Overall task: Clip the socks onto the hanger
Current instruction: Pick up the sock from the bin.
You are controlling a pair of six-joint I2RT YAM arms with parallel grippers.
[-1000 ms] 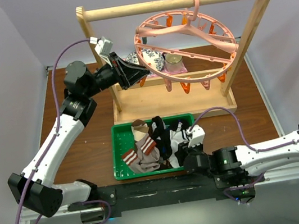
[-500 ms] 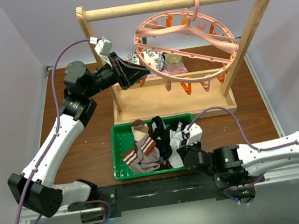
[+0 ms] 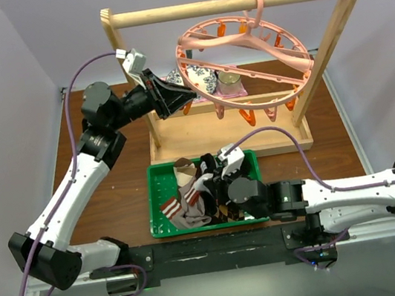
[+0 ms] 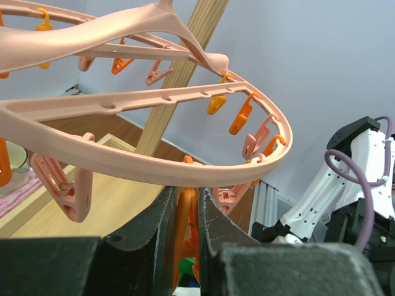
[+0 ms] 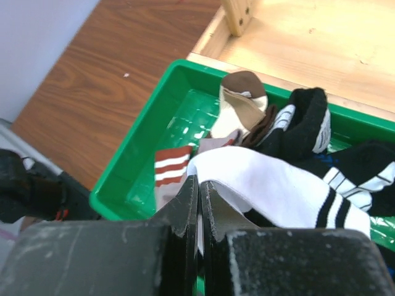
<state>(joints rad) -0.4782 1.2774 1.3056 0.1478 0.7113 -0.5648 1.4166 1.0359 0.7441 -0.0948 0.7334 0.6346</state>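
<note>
The pink ring hanger hangs by its hook from the wooden rack; its rim crosses the left wrist view. My left gripper is at the ring's left rim, shut on an orange clip just under the rim. Socks lie piled in the green tray. My right gripper is over the pile, shut on the edge of a white sock with black stripes. A brown-and-white striped sock, a brown-tan sock and a black sock lie beside it.
The light wooden rack stands on a wooden base behind the tray. A patterned plate stands behind the ring near my left gripper. Several orange and pink clips hang along the rim. The tray's green wall lies left of my right gripper.
My right arm has swung left, moving its gripper from the tray's right side to the middle of the sock pile. My left gripper has stayed at the hanger's rim.
</note>
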